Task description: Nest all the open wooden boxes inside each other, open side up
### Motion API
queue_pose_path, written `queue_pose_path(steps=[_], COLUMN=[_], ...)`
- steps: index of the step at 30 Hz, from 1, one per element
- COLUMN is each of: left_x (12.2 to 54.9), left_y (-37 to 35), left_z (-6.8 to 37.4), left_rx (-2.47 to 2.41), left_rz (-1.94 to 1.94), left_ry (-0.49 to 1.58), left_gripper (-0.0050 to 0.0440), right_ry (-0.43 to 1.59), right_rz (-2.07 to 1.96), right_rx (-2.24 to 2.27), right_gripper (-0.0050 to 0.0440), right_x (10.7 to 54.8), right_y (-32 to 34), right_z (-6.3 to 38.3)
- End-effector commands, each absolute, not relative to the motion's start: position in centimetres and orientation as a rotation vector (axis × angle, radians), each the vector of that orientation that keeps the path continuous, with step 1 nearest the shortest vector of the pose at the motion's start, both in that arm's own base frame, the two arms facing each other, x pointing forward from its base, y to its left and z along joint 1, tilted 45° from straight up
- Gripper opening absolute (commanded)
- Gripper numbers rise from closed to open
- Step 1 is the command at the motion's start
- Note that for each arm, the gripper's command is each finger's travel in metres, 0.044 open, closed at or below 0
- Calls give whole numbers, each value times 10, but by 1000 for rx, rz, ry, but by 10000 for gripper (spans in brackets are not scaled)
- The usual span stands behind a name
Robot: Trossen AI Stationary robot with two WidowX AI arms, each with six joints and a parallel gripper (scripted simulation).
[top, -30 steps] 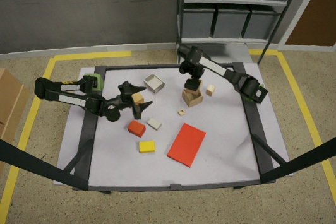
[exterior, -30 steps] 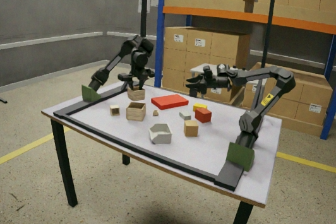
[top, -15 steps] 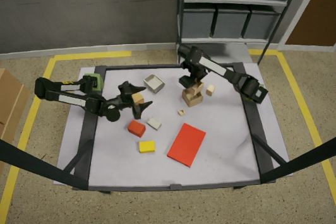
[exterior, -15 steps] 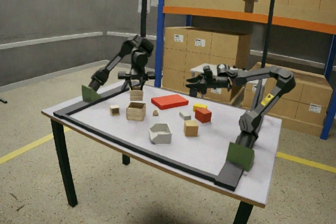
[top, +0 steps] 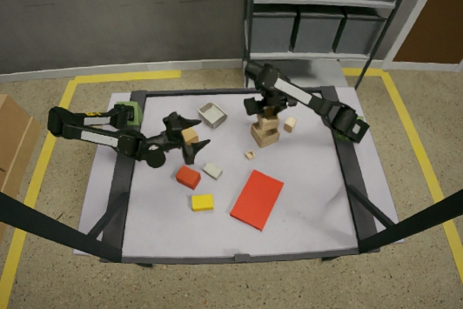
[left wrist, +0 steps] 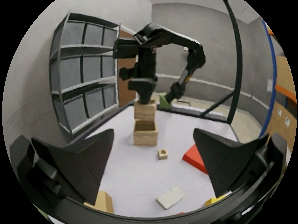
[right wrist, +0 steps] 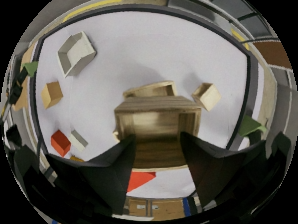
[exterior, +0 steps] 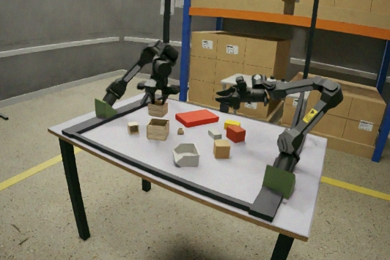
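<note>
Your right gripper (top: 269,110) (exterior: 158,101) (left wrist: 145,105) (right wrist: 158,137), part-open, holds a box (top: 268,123) (exterior: 157,109) (left wrist: 145,111) (right wrist: 157,104) from inside, mouth up, long axis finger to finger, above the table near the upright big box (top: 265,136) (exterior: 157,130) (left wrist: 145,138) (right wrist: 150,90); your left gripper (top: 206,131) (exterior: 218,99) (left wrist: 155,133) is wide and holds nothing

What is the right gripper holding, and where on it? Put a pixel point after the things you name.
The right gripper (top: 269,112) (exterior: 158,102) (left wrist: 145,105) (right wrist: 158,137) holds an open wooden box (top: 268,123) (exterior: 158,110) (left wrist: 145,111) (right wrist: 158,104), open side up, at opposite side walls near the rim, its fingers apparently pressing from inside.
</note>
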State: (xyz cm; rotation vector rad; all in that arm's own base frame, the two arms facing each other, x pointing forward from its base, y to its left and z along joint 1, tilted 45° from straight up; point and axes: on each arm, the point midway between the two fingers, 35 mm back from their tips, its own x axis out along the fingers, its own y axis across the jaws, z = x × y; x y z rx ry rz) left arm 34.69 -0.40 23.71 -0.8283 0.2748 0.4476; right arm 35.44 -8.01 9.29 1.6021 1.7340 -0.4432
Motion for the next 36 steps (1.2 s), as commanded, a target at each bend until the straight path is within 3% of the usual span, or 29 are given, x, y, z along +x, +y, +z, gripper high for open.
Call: queue_pose_path(steps=[1,18,36], left_x=[346,346,346], left_y=[-4,-4,-4], left_z=[242,242,242], left_rx=[-838,-838,-838], left_rz=[440,440,440], left_ry=[260,260,260], left_gripper=[400,400,400], right_ry=[1721,1672,1490], right_rz=[-532,-1047,-1651], right_rx=[1665,2010,2322], right_gripper=[285,285,285], right_x=[357,357,357], right_y=[-81,-81,-81], right_z=[96,96,95])
